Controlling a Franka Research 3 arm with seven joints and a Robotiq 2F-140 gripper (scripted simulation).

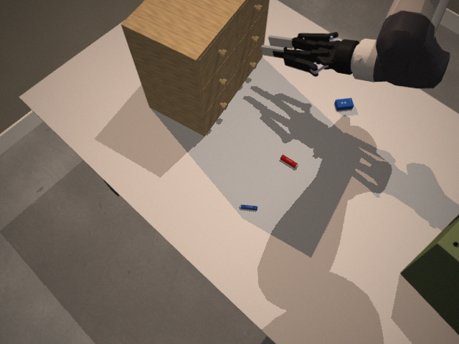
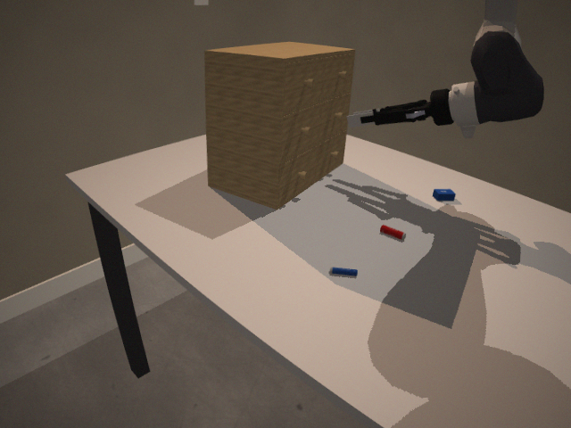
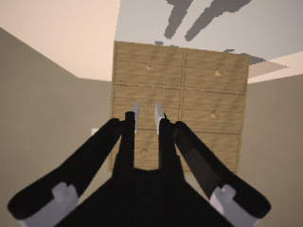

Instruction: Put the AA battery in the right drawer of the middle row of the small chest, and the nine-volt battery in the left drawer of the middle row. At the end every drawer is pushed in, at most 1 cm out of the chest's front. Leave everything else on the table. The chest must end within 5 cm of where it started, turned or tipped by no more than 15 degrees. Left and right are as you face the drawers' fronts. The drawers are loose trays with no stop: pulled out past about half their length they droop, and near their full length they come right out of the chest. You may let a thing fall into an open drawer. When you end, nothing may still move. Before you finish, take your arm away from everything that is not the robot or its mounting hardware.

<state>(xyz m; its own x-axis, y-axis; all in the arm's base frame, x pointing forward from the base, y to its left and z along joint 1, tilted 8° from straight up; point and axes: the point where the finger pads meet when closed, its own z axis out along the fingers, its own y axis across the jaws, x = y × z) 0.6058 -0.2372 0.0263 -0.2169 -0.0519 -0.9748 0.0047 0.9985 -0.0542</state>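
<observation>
On table: wooden chest (image 1: 178,40), three batteries, shadows of arm and chest.
Chest: stands upright toward the table's (image 2: 258,294) far end; six drawers in three rows of two, each with a small knob; all fronts look flush.
Gripper: black claw (image 1: 267,45), held level in the air, pointed at the drawer fronts; fingertips close to the chest at middle-row height, on the row's right side as one faces the fronts; whether they touch the front cannot be told.
Claw state: narrowed to a small gap, not fully clenched, grasping nothing; in the wrist view the two pale pads (image 3: 136,115) frame the middle-row knob on that side, with space either side of it.
Nine-volt battery: blue block (image 1: 343,103), flat on the table, well apart from the chest, roughly below the wrist.
Red cell: short red cylinder (image 1: 288,161), lying on its side near mid-table in shadow.
Blue cell: slimmer blue cylinder (image 1: 248,207), on its side, nearer the table's near edge; which of the two cylinders is the AA cannot be told.
Corner item: green box (image 1: 437,274), at the frame's lower right.
</observation>
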